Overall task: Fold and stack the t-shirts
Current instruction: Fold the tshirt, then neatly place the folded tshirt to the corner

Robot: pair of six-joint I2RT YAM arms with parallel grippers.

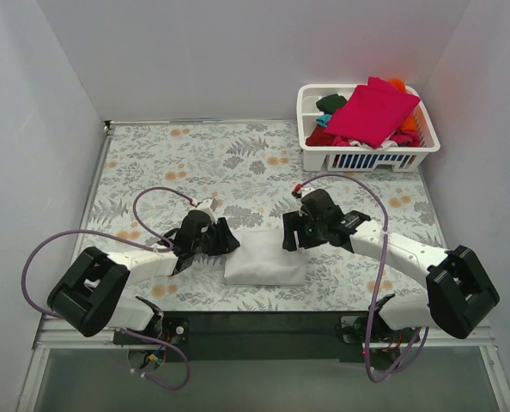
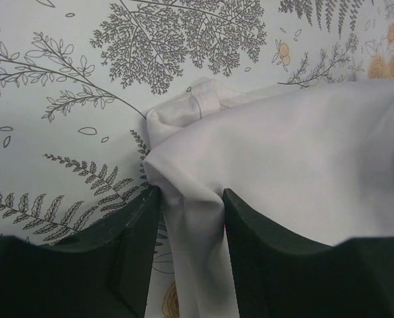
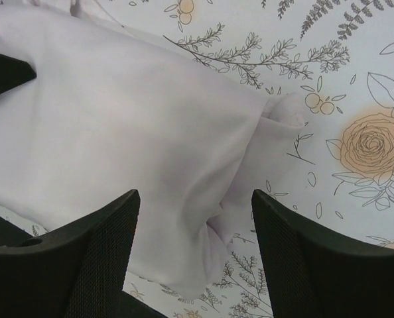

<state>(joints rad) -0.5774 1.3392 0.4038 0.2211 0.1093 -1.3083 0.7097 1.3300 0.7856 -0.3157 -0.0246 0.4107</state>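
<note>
Tidying the fold of the white t-shirt, which lies folded at the near middle of the table, between the two arms. The left hand straddles a fold at the shirt's left edge; whether it clamps the cloth cannot be told. The right hand hovers released over the right edge. Advisable: pinch all layers together and keep the edges aligned. The coloured shirts wait in the basket.

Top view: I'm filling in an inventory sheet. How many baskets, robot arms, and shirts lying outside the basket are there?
Basket: 1
Robot arms: 2 (left arm, right arm)
White shirt outside the basket: 1
Total: 4
</note>
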